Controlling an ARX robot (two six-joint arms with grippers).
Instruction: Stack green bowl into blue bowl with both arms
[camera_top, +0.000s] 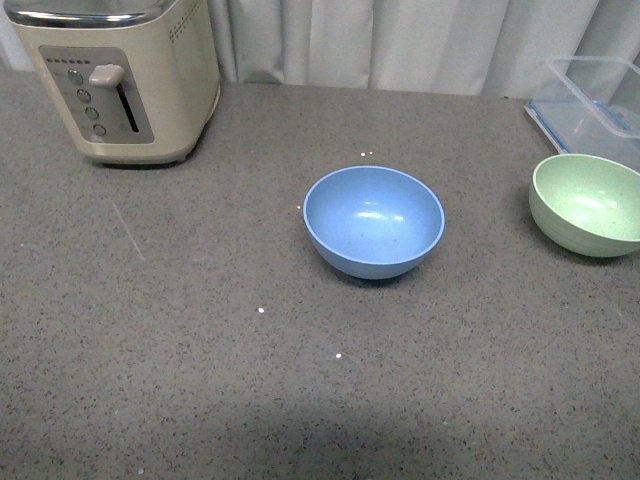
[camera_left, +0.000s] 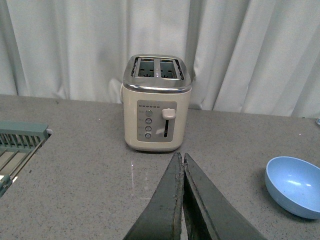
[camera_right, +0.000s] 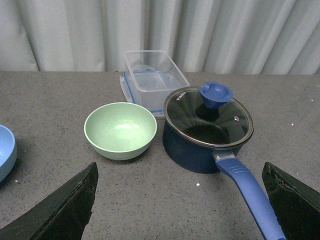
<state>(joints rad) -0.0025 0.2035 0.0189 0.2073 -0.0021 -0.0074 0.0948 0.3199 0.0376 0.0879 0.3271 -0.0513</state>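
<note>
Two bowls sit upright on the speckled grey countertop (camera_top: 200, 350) in my front view: the round light-blue plastic bowl (camera_top: 373, 220) near the middle and the round pale mint-green bowl (camera_top: 588, 203) well apart from it at the right edge, partly cut off. A cream two-slot toaster (camera_top: 120, 75) stands at the far left, and a clear rectangular plastic container (camera_top: 595, 100) lies just behind the green bowl. Neither arm shows from here. On the left wrist camera I get what the front view lacks, the left gripper (camera_left: 181, 167): its two dark fingers are pressed together at the tips, pinching nothing, and point toward the toaster (camera_left: 156, 102). The blue bowl (camera_left: 295, 185) sits off to one side, and a teal slatted rack (camera_left: 20, 145) appears at the opposite edge, seen in no other view. On the right wrist camera the right gripper (camera_right: 179, 180) is spread wide and holds nothing, with the green bowl (camera_right: 120, 130) ahead of it on the counter. Only this view shows a dark-blue saucepan with a glass lid and blue handle (camera_right: 205, 135) just beside the green bowl. The clear container (camera_right: 154, 77) lies behind both, and a sliver of the blue bowl (camera_right: 6, 150) shows at the frame edge.
</note>
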